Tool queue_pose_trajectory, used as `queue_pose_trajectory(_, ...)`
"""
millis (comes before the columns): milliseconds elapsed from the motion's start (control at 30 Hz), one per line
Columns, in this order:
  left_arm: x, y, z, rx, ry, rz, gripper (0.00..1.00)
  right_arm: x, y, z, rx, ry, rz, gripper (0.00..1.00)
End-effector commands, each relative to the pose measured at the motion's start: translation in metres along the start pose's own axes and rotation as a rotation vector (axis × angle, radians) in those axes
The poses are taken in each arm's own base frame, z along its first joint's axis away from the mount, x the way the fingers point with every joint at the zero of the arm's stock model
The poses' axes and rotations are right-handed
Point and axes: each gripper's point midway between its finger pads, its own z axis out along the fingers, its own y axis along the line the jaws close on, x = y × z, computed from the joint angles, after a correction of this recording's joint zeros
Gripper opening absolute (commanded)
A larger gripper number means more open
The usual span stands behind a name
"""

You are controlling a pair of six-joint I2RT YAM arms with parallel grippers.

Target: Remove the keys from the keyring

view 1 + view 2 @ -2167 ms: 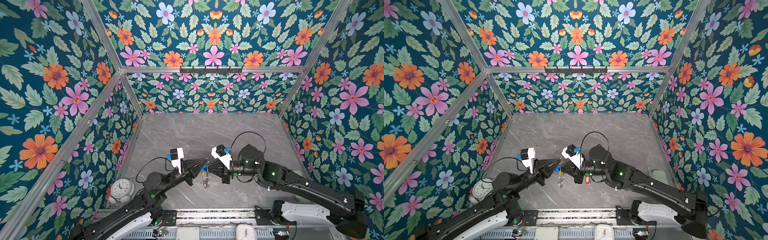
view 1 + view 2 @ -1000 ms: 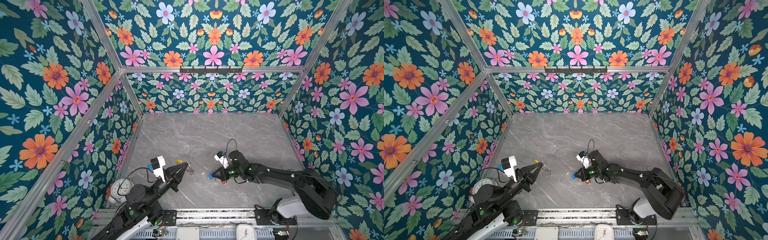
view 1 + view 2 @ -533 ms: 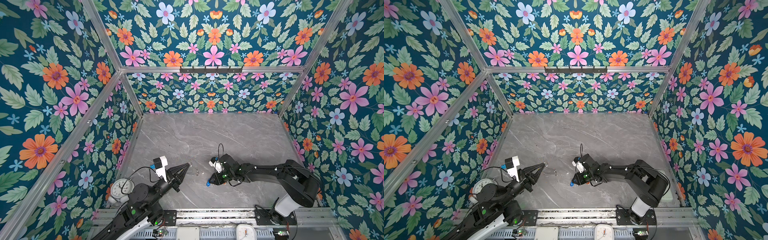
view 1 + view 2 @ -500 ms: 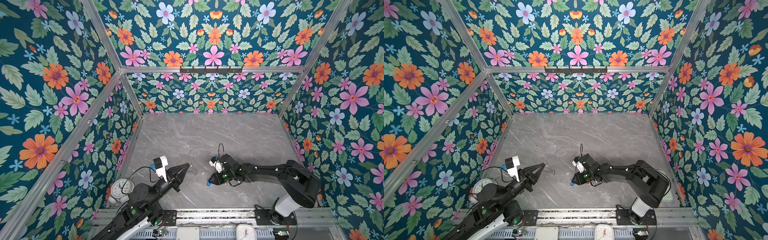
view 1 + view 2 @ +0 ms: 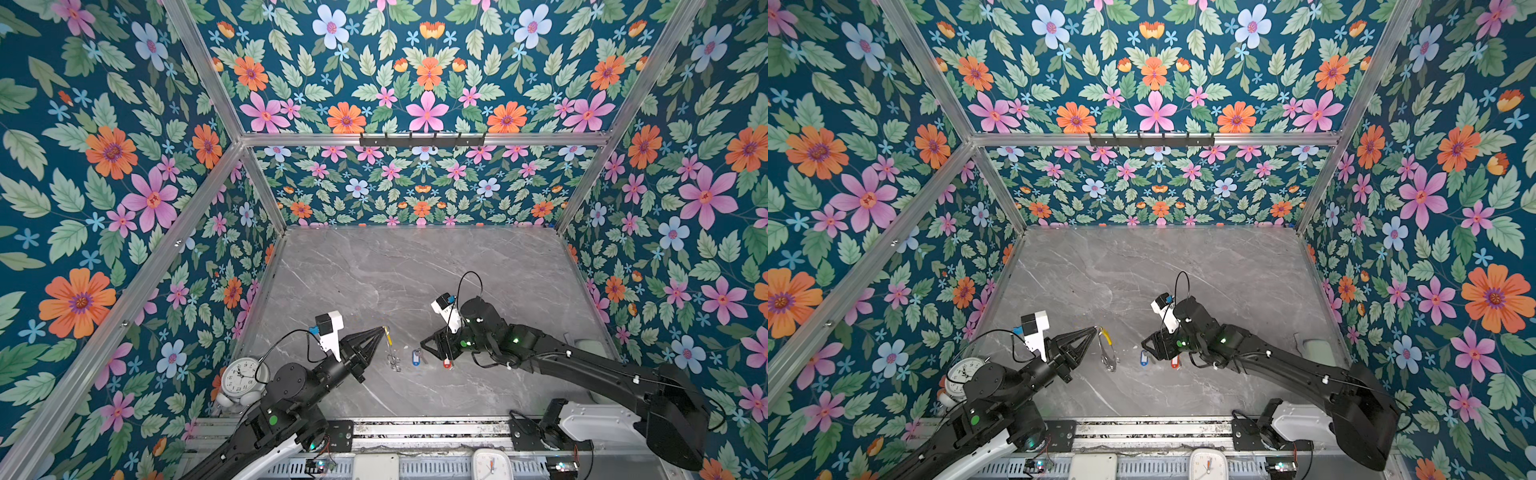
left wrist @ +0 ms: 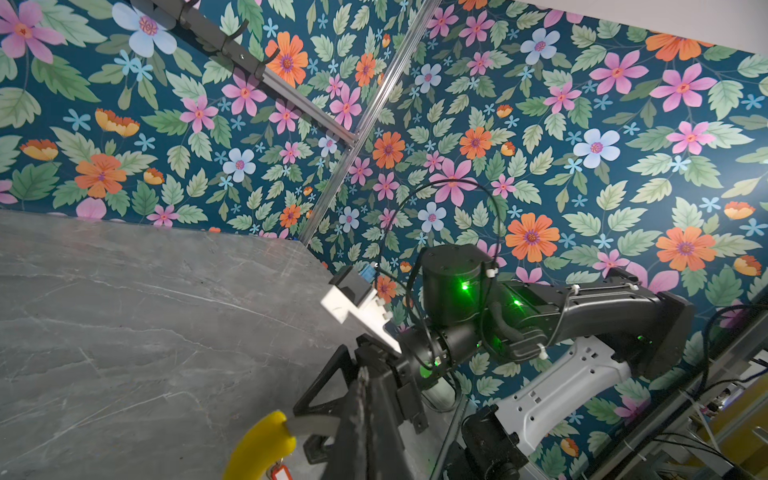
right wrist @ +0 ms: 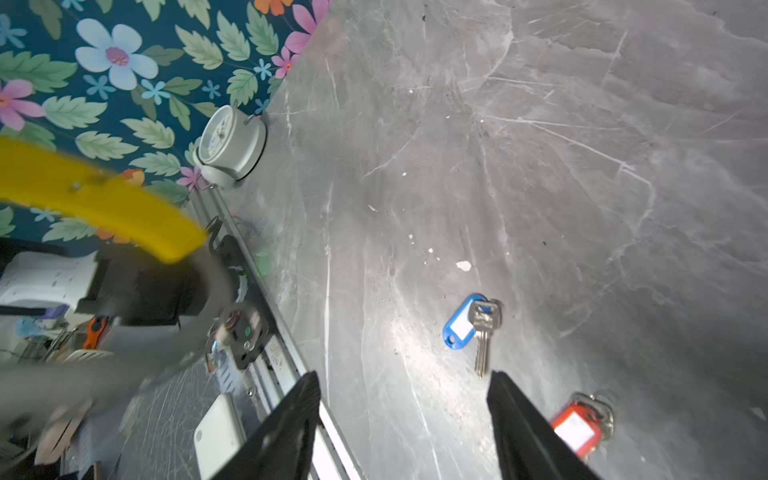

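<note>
The keyring (image 7: 210,286) is hard to read. The right wrist view catches it as a yellow and grey blur cut off by the frame edge, and in both top views it is only a thin wire loop seen nearly edge-on. Its yellow sleeve (image 5: 388,336) sits at the tips of the left gripper (image 5: 380,329), which is clamped tight on the ring there. The loop's long axis runs from those tips toward the front rail. Whether its far end touches the grey marble table (image 5: 415,282) cannot be told. Both keys lie loose on the table, off the ring. The blue-tag key (image 7: 478,328) lies near the loop, its blade pointing toward the right gripper (image 7: 401,415), whose jaws stand apart with nothing between them. The red-tag key (image 7: 575,428) lies beside one finger, its metal mostly hidden behind the tag.
</note>
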Motion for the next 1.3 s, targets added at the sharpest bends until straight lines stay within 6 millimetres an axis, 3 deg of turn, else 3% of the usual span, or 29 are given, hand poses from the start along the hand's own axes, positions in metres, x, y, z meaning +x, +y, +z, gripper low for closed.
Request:
queue_pose_trajectory(0,-0.003,-0.003,0.004,0.012,-0.010,-0.012,0.00,-0.009,0.021,-0.015,-0.079,-0.061,-0.062,0.73)
queue_pose_trajectory(133,0.007,0.007,0.010,-0.034,0.026,-0.035,0.00,-0.014,0.057,-0.030,-0.202,-0.157,-0.179,0.77)
queue_pose_trajectory(300,0.016,0.022,0.014,-0.085,0.017,-0.082,0.00,-0.025,0.089,-0.030,-0.199,-0.247,-0.301,0.77)
queue_pose_trajectory(500,0.022,0.021,0.021,-0.062,0.025,-0.118,0.00,-0.042,0.093,-0.012,-0.156,-0.272,-0.348,0.85)
queue_pose_trajectory(567,0.024,0.019,0.023,-0.049,0.032,-0.124,0.00,-0.044,0.091,-0.004,-0.131,-0.256,-0.358,0.83)
queue_pose_trajectory(800,0.022,0.014,0.024,-0.026,0.035,-0.140,0.00,-0.047,0.082,0.012,-0.142,-0.200,-0.348,0.61)
queue_pose_trajectory(1033,0.023,0.015,0.024,-0.035,0.037,-0.152,0.00,-0.041,0.088,0.019,-0.211,-0.161,-0.352,0.18)
queue_pose_trajectory(1067,0.023,0.016,0.024,-0.042,0.038,-0.153,0.04,-0.042,0.089,0.020,-0.214,-0.158,-0.348,0.09)
queue_pose_trajectory(1100,0.022,0.018,0.023,-0.054,0.037,-0.154,0.24,-0.041,0.088,0.022,-0.218,-0.150,-0.343,0.01)
queue_pose_trajectory(1133,0.021,0.020,0.023,-0.066,0.033,-0.152,0.37,-0.041,0.088,0.023,-0.220,-0.145,-0.341,0.00)
queue_pose_trajectory(1167,0.017,0.021,0.021,-0.082,0.022,-0.151,0.82,-0.040,0.088,0.025,-0.220,-0.137,-0.333,0.00)
queue_pose_trajectory(1200,0.013,0.022,0.018,-0.091,0.010,-0.143,0.99,-0.039,0.087,0.026,-0.225,-0.130,-0.324,0.00)
queue_pose_trajectory(1267,0.000,0.018,0.013,-0.098,-0.020,-0.118,1.00,-0.035,0.084,0.031,-0.241,-0.101,-0.290,0.00)
